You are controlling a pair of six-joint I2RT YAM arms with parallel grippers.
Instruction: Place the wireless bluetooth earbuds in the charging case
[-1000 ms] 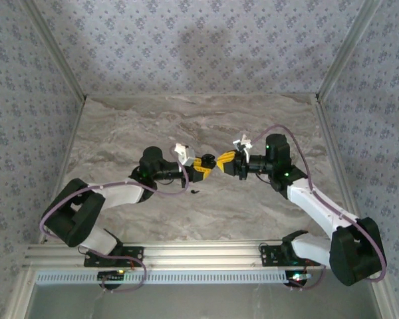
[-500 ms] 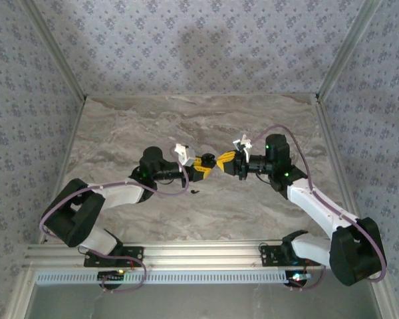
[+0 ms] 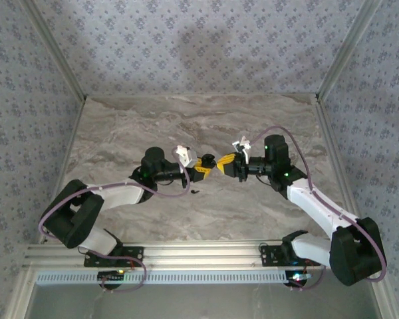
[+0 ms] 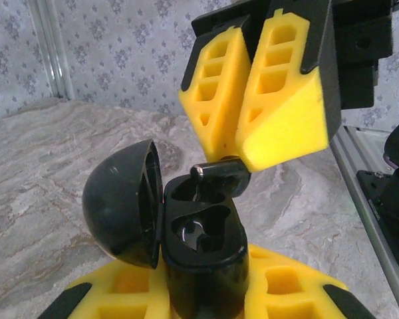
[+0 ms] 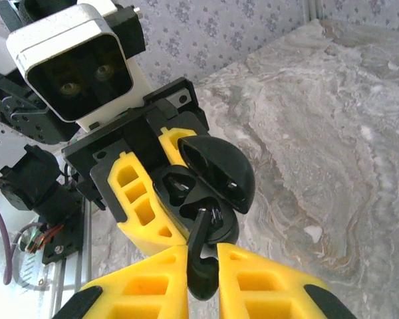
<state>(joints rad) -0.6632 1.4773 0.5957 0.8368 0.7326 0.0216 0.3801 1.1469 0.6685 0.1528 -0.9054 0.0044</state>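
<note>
Both arms meet over the middle of the worktop [image 4: 46,166], tips facing each other, raised off the surface.

Left pincer [image 4: 203,296]: closed tight on the charging case [image 4: 203,232], yellow fingers [image 4: 289,289] clamping the lower body from either side. Case is upright in the left wrist view. The lid [image 4: 116,206] is swung open to the left on its hinge, and two moulded sockets are exposed on the top face.

Right pincer [image 5: 201,262]: nearly closed, pinching one black earbud [image 4: 219,171] between its yellow fingers [image 5: 153,286]. Bud end is gripped and the stem points out past the fingertips towards the case.

Earbud position: the stem's silver tip sits at the mouth of the socket farther from the left pincer, just above the case rim. The right wrist view shows the stem reaching down into that socket opening, beside the open lid. Cannot tell if the tip touches the socket wall.

Top view: the case shows as a small dark shape between the two sets of yellow fingers. A dark speck [image 3: 195,192] lies on the worktop near the left pincer, towards the arm bases. It is too small to identify.
</note>
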